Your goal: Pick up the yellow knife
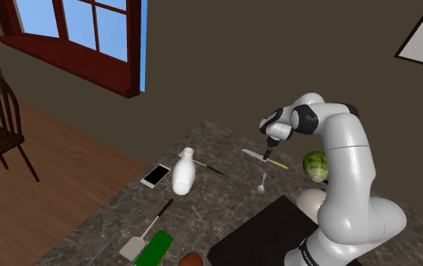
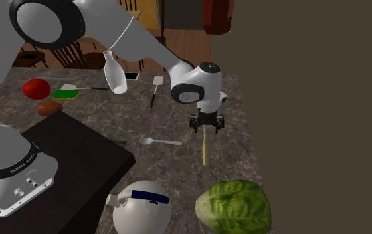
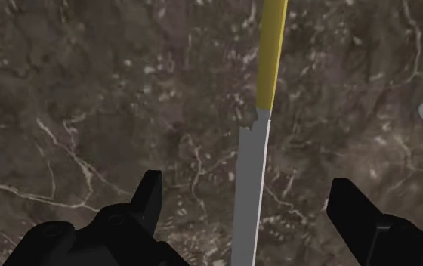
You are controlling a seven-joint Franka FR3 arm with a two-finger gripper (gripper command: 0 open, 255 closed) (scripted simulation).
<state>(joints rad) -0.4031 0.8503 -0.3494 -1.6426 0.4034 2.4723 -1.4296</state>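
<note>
The yellow knife (image 3: 267, 75) lies flat on the dark marbled surface (image 2: 171, 169), directly under the pincer (image 3: 246, 187). In the second exterior view its handle runs toward 6 o'clock, with a spoon (image 2: 159, 141) at its 9 o'clock. The pincer is spread wide, gripping nothing. The grey blade sits between its fingers, touching neither. I judge it best to shift toward the handle, descend straight down, then close squarely across it.

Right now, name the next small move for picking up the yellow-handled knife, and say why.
Probably slide the gripper along the knife toward its yellow handle: the open fingers straddle the grey blade without touching it, and the handle lies ahead.
</note>
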